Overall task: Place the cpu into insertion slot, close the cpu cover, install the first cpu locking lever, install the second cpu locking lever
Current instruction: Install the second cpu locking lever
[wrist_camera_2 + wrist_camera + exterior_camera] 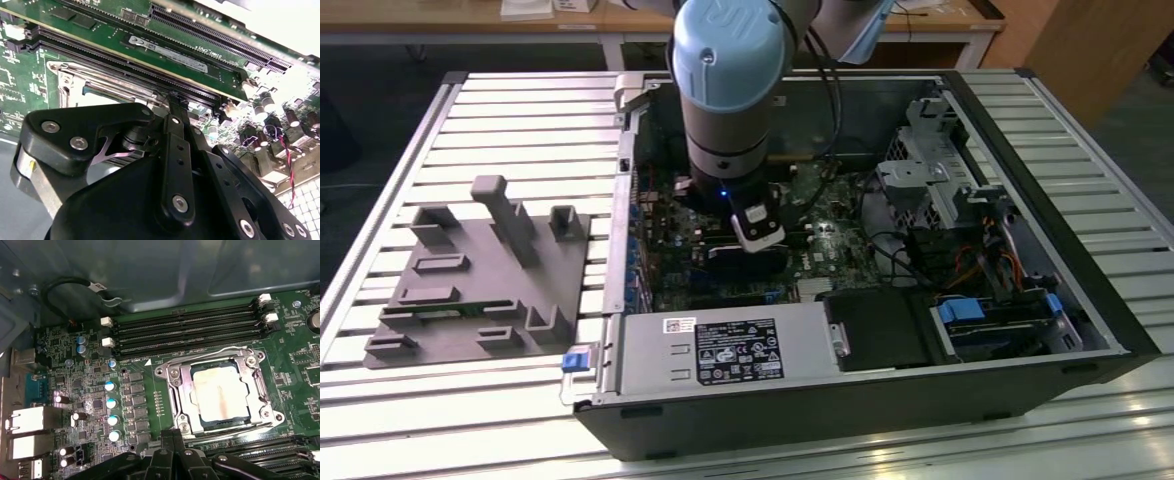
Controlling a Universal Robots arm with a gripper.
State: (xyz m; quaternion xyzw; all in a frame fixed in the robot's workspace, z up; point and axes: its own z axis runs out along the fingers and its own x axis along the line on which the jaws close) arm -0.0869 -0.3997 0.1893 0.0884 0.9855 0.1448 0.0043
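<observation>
The cpu [220,390] sits in the insertion slot [176,401] under the lowered cpu cover [257,390], so the claw [172,436], fingers pressed together and empty, hovers beside the socket

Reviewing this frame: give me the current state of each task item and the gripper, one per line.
cpu: seated in the insertion slot, pale top showing.
insertion slot: occupied by the chip.
cpu cover: down flat, framing the chip.
gripper: low over the motherboard, beside the socket; holds nothing that shows.
computer case: side open, on the table.
</observation>
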